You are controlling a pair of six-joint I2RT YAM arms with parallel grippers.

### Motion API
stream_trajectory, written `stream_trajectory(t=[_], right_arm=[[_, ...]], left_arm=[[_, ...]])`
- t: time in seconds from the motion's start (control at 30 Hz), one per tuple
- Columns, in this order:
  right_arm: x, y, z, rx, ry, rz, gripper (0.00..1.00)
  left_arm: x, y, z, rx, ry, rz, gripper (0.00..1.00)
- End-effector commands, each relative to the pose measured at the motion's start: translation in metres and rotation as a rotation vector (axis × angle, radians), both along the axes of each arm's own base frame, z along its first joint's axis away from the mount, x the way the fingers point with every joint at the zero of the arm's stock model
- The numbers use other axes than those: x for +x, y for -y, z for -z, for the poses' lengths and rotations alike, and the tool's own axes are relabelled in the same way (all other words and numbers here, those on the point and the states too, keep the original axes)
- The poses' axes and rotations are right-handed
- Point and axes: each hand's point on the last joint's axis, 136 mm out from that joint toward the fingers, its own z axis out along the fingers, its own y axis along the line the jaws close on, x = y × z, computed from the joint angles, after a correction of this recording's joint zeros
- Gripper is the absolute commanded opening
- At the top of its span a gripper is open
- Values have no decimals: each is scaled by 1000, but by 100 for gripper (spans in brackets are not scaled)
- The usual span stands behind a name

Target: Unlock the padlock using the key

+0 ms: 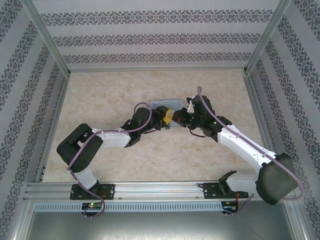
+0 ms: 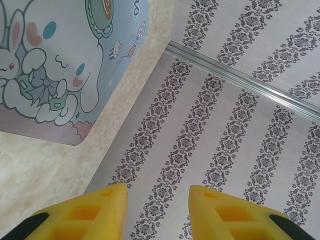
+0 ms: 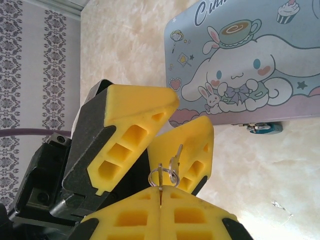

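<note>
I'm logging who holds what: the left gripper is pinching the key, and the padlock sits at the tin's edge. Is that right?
Not quite. It is the right gripper that pinches the key, with its fingers shut on it, as the right wrist view shows. The rest stands: the padlock sits at the tin's edge.

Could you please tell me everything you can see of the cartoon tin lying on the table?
The tin is a pale blue rectangular box with rounded corners, and it looks like printed metal. Its top shows a white long-eared cartoon character, a small rabbit, a cup and a cupcake, above a lilac band. It lies flat on the pale marbled table. A tiny teal-blue padlock sits against one long edge.
</note>
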Motion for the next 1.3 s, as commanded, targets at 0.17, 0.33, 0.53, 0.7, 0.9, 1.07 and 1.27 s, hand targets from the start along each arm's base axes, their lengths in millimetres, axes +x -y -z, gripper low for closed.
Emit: stream_trajectory(t=[0.17,0.33,0.53,0.7,0.9,1.07,1.27], right_arm=[[2,7,-2,5,9,26,0],[2,7,-1,3,9,29,0],[2,9,0,2,6,31,0],[2,9,1,3,4,34,0],[3,10,1,3,3,35,0],[1,16,2,-4,5,44,9],[-6,50,5,1,14,128,59]], left_arm=[[-4,3,-10,-23,34,0,31],[-3,3,-9,-20,33,0,29],[-4,3,-9,-17,35,2,25],[-4,3,-10,-13,35,5,19],[-4,3,-9,-2,37,7,7],[-4,0,-7,35,62,5,0],[5,-14,-16,192,237,36,0]])
